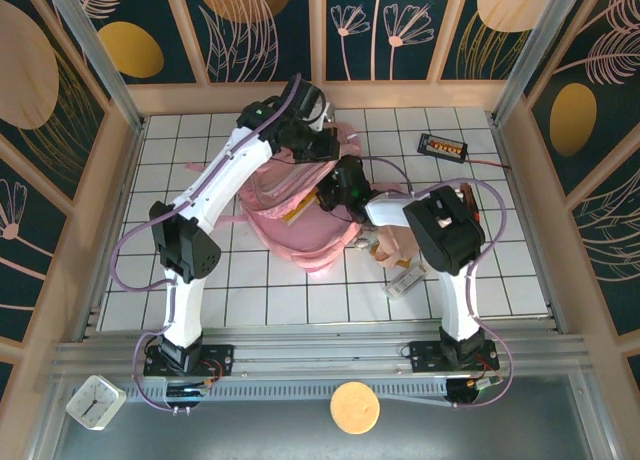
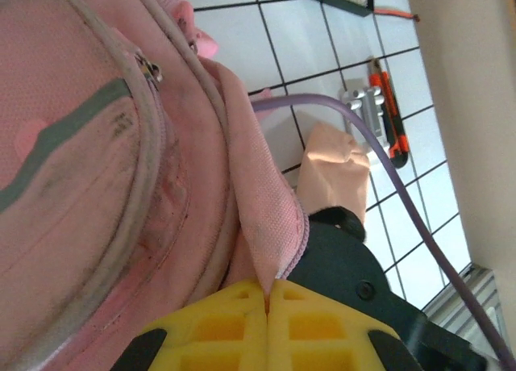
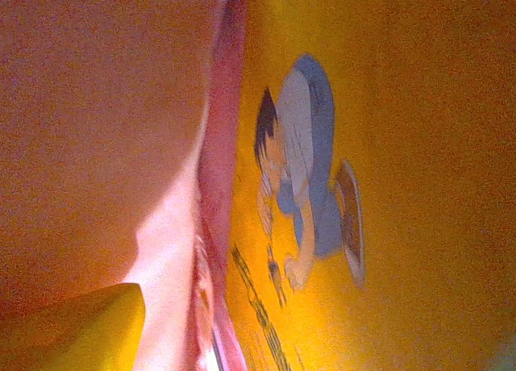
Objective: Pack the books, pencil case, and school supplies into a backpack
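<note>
So, the pink backpack (image 1: 285,230) lies in the middle of the white tiled surface (image 1: 190,145). The left tool (image 2: 266,302) is at its far side. In the left wrist view its two yellow fingers (image 2: 210,331) are pressed together, with a thin edge of the backpack's pink cloth pinched between them. The cloth goes up from the fingers like a raised flap.

The right tool (image 1: 338,188) reaches into the open top of the backpack. Its wrist camera looks right at the yellow book (image 3: 387,145), whose cover has a cartoon figure in blue and some dark letters. The book sits inside the backpack, with pink cloth along one side of it. One yellow finger (image 3: 81,331) shows in a corner of that view, and this tool is open.

The beige pencil case (image 1: 385,242) lies on the surface just beside the backpack, on the right. A whitish block (image 1: 405,282) is near it, closer to the arm bases. An orange and black box cutter (image 2: 389,113) lies by the pencil case. A black case (image 1: 443,145) with rows of small orange and whitish pieces rests far back on the right.
</note>
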### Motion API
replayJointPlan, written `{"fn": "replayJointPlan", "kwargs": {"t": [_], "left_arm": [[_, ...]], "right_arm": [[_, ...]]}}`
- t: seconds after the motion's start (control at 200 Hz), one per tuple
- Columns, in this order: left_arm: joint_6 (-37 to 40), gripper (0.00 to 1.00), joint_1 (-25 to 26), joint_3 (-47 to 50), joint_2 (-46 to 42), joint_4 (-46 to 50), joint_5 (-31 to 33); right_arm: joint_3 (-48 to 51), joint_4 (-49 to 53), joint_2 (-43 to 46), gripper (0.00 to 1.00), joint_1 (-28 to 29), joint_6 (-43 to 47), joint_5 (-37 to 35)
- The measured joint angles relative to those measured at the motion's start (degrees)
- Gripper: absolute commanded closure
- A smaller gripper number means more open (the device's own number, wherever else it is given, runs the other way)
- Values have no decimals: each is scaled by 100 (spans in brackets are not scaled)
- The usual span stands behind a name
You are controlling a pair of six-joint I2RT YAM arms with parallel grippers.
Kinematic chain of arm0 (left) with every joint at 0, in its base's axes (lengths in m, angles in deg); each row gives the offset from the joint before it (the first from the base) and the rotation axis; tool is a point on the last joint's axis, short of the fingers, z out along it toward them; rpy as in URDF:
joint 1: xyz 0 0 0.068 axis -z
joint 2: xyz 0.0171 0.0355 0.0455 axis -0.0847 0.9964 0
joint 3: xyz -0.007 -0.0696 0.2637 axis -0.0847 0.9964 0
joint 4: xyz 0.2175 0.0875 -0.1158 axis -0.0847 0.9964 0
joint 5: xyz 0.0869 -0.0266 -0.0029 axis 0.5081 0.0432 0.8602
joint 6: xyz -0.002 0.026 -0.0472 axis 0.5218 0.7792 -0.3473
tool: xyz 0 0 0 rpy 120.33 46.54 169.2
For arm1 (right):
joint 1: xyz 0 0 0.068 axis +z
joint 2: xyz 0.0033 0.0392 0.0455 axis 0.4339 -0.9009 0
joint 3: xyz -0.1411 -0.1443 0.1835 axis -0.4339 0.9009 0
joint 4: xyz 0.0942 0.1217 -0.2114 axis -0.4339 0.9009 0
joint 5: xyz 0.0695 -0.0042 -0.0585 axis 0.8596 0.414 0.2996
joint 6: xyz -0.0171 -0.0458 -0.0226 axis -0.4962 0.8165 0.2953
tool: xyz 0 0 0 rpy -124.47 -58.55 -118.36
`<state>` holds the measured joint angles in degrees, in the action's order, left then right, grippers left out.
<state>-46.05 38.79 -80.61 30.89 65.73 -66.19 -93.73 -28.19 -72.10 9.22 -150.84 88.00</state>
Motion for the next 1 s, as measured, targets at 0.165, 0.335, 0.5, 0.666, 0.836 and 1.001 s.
{"fn": "replayJointPlan", "kwargs": {"t": [0.165, 0.335, 0.5, 0.666, 0.836, 1.001], "left_arm": [[17, 100, -186, 63, -7, -9, -26], [17, 100, -269, 66, 31, -66, -61], [24, 99, -271, 240, 92, -90, -129], [81, 35, -269, 570, 81, -212, -125], [109, 1, -289, 1228, -264, -273, 186], [105, 1, -490, 2184, -1187, -317, 726]], "right_arm": [[131, 1403, 990, 19, 0, 509, 151], [243, 2455, 1873, 19, 26, 1082, 212], [570, 2988, 2531, 19, 179, 1484, 293], [981, 3200, 3016, 7, 216, 1467, 393], [1064, 3663, 3049, 1, 92, 1456, 396], [1064, 3980, 3045, 2, 24, 1456, 402]]}}
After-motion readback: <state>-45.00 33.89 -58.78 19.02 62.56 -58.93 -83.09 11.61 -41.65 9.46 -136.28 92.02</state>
